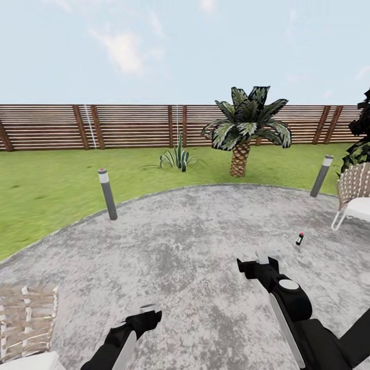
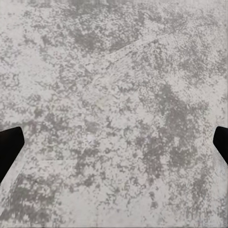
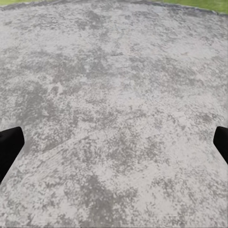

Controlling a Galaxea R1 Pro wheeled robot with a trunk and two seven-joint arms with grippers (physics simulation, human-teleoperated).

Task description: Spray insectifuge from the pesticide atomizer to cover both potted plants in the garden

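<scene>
Patio of mottled grey stone (image 1: 195, 241) bears the small dark-green red-tipped atomizer (image 1: 299, 239), seemingly upright, beyond the released right end effector (image 1: 267, 257); left end effector (image 1: 146, 311) released too.

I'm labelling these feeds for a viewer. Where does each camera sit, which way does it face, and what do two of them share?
Head view: on the robot's head, facing forward and down over the patio to the atomizer, lawn and fence; both arms show, left pincer, right pincer.
Left wrist view: near the left pincer, facing down at paving; dark fingertips at the edges.
Right wrist view: near the right pincer, looking across paving to grass; fingertips at the edges.
Shared: both wrist views show bare grey patio between wide-apart fingertips.
</scene>
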